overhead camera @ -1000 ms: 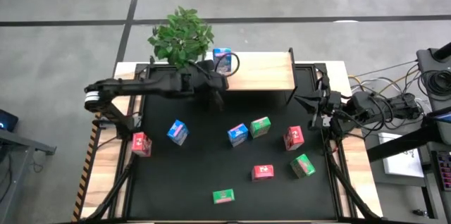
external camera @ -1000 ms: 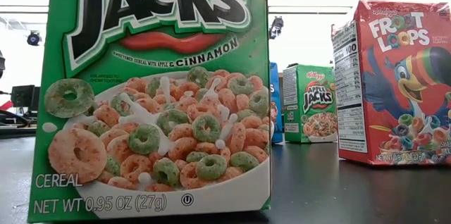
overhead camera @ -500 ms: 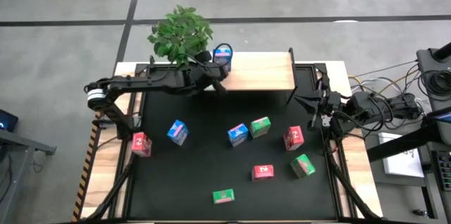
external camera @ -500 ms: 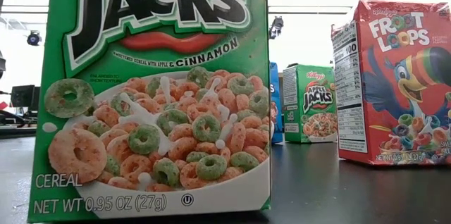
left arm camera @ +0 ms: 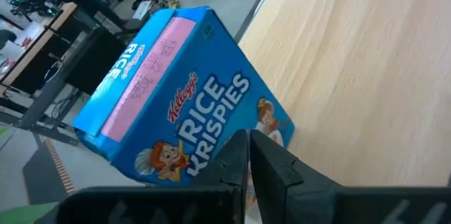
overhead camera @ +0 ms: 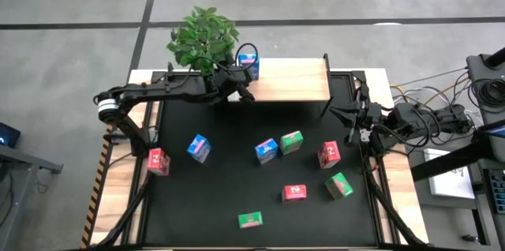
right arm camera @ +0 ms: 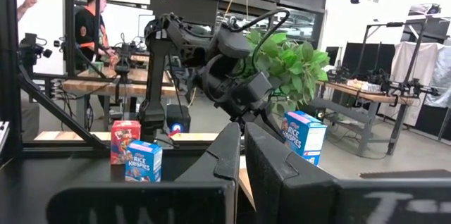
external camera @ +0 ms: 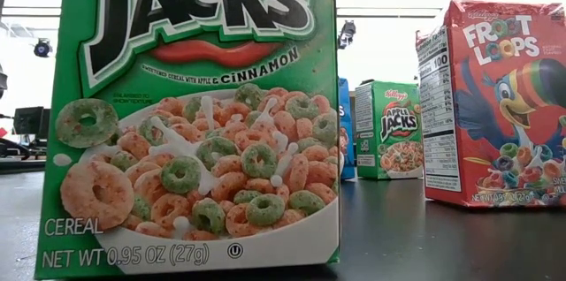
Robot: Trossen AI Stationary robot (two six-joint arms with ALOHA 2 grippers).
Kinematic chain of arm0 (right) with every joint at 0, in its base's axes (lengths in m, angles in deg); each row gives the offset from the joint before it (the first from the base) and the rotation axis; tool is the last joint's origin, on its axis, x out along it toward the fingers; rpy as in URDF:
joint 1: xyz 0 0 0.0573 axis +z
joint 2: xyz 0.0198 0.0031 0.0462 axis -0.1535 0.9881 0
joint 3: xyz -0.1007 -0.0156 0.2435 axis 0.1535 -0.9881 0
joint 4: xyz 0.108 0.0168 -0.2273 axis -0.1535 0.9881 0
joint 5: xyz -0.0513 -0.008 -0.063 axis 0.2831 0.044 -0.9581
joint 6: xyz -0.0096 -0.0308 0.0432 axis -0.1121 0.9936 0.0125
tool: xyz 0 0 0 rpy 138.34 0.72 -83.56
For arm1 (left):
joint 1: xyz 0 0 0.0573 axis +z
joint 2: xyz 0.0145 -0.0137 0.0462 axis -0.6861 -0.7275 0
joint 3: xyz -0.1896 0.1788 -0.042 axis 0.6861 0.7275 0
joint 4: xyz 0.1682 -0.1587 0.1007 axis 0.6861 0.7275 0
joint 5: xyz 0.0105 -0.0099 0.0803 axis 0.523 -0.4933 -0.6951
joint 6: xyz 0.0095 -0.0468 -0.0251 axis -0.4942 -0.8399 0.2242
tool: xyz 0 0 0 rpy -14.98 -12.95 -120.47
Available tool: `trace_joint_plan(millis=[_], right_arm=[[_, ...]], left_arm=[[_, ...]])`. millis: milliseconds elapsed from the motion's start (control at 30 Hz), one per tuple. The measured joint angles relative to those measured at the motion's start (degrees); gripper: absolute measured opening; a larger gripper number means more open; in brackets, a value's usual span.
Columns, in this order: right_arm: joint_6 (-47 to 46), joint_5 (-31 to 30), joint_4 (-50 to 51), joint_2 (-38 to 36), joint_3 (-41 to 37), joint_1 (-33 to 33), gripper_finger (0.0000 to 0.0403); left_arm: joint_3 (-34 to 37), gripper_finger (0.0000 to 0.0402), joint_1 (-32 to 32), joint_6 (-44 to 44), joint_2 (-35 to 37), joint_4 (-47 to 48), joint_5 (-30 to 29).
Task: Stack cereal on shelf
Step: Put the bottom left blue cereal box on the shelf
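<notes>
I am looking down at the table and working across from its left side. A red box (overhead camera: 158,161) is sitting near the left edge of the black mat (overhead camera: 221,196), with a blue box (overhead camera: 199,147) just to its right. My left arm is reaching across the back of the table, and its left gripper (overhead camera: 246,93) is hovering at the front edge of the wooden shelf (overhead camera: 293,81), fingers (left arm camera: 271,168) pressed together and holding nothing. Right by it, a blue Rice Krispies box (overhead camera: 248,64) is standing on the left end of the shelf, beside the potted plant (overhead camera: 203,39); in the left wrist view the fingertips are sitting just in front of that box's face (left arm camera: 190,111), and I cannot tell whether they are touching it. Further right on the mat, another blue box (overhead camera: 266,151) and a green box (overhead camera: 291,142) are lying side by side, a green one (overhead camera: 250,219) is sitting near the front edge, then a red one (overhead camera: 294,193), a red one (overhead camera: 329,155) and a green one (overhead camera: 338,185). My right gripper (overhead camera: 338,114) is waiting at the right side of the table, fingers (right arm camera: 275,157) closed and empty.
</notes>
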Motion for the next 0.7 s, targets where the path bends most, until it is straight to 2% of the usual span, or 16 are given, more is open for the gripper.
trace_joint_plan(millis=[167,467,600,700], right_arm=[[-1.8,0.0,0.3,0.2,0.0,0.0,0.0012],[-5.6,-0.2,-3.7,5.9,0.0,0.0,0.0012],[-5.8,-2.3,-5.1,10.3,1.9,0.0,0.0012],[-5.0,-3.2,-5.2,13.1,5.0,0.0,0.0012]], left_arm=[[0.0,0.0,-2.4,1.4,0.6,0.2,-0.1],[0.5,0.0,-13.5,7.5,9.3,2.1,0.0],[4.6,0.0,-18.5,8.4,16.6,0.0,0.7],[10.7,0.0,-20.0,7.7,22.1,-4.6,5.5]])
